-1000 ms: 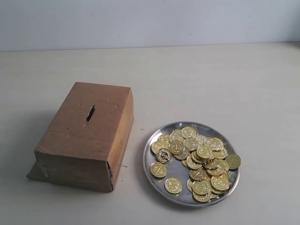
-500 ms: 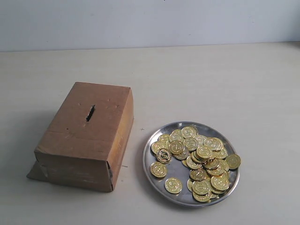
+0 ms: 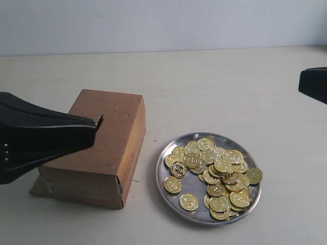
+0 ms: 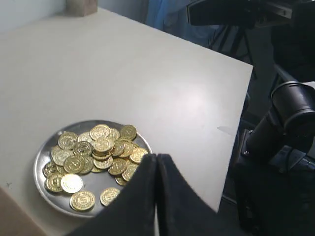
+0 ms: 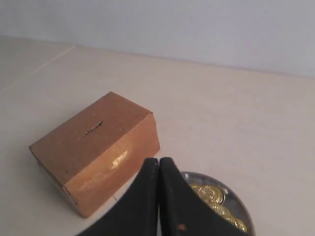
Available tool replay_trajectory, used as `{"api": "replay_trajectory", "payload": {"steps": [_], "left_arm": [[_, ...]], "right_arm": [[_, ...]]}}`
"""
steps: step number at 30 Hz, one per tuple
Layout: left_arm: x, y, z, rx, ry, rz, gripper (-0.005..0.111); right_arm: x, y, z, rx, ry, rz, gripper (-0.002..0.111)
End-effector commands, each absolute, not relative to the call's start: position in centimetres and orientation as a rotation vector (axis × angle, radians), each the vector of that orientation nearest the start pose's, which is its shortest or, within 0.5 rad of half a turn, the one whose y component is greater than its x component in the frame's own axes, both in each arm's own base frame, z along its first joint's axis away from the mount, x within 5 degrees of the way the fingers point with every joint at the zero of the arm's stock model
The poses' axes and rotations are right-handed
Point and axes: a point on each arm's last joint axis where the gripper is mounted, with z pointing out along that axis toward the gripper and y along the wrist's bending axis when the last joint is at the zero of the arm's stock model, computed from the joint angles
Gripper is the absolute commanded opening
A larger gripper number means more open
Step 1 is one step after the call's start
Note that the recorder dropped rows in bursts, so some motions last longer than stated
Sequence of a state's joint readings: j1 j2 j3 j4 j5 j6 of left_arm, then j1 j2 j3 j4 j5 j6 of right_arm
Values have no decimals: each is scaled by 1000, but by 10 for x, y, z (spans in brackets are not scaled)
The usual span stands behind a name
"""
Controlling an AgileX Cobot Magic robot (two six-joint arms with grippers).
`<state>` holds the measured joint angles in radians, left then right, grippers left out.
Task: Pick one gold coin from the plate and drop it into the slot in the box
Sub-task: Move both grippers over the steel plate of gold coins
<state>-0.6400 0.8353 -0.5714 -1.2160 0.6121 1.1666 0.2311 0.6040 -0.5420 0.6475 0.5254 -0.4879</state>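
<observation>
A heap of gold coins [image 3: 217, 171] is seen in the plate [image 3: 158, 178], which is set on the desk [image 3: 214, 87] just beside the box [image 3: 125, 148], to its right in the exterior view. Most coins are overlapped and tilted on one another, while a loose coin [image 3: 188, 202] is laid flat and alone on the bare metal at the near side. The coins are judged to be thin, stiff, light and smooth, so they are likely to skate across the polished dish rather than be lifted cleanly. A coin is best taken across its width by opposite points of its edge. One propped up on the heap, with a raised rim exposed, is probably more easily caught than the flat one. The box slot [image 5: 94, 128] is narrow, so the coin would need to be held edge-on and in line with the slit, with its lower half left free. The left pincer [image 4: 156, 158] is closed on nothing and hovers over the top of the box. The right pincer [image 5: 159, 161] is likewise closed and empty, and is held apart from the plate.
</observation>
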Motion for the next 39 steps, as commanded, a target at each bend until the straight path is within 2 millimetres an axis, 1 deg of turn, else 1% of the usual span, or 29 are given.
{"api": "replay_trajectory", "payload": {"steps": [1, 11, 13, 15, 17, 18, 21, 24, 26, 29, 33, 39], "left_arm": [[106, -143, 298, 984, 1831, -999, 0], [106, -144, 298, 989, 1835, -1018, 0], [109, -144, 297, 992, 1821, -988, 0], [112, -146, 295, 1078, 1752, -913, 0], [116, -149, 289, 1276, 1607, -767, 0], [118, -152, 286, 1339, 1563, -727, 0], [127, -165, 274, 1519, 1440, -592, 0], [136, -185, 263, 1717, 1266, -455, 0], [144, -200, 257, 1806, 1226, -373, 0], [151, -217, 248, 1959, 1108, -246, 0], [154, -234, 237, 2013, 1097, -256, 0], [150, -247, 215, 2092, 1098, -264, 0]], "right_arm": [[124, 58, 300, -346, 2039, 515, 0], [127, 59, 298, -345, 2057, 516, 0], [127, 59, 298, -341, 2057, 521, 0], [127, 59, 298, -334, 2056, 531, 0], [127, 60, 299, -322, 2052, 546, 0], [127, 60, 299, -314, 2051, 557, 0], [129, 61, 297, -316, 2063, 558, 0], [133, 62, 294, -326, 2089, 556, 0], [136, 63, 290, -352, 2111, 548, 0], [141, 64, 284, -357, 2149, 545, 0], [154, 64, 272, -308, 2181, 514, 0], [182, 66, 246, -245, 2286, 469, 0]]}}
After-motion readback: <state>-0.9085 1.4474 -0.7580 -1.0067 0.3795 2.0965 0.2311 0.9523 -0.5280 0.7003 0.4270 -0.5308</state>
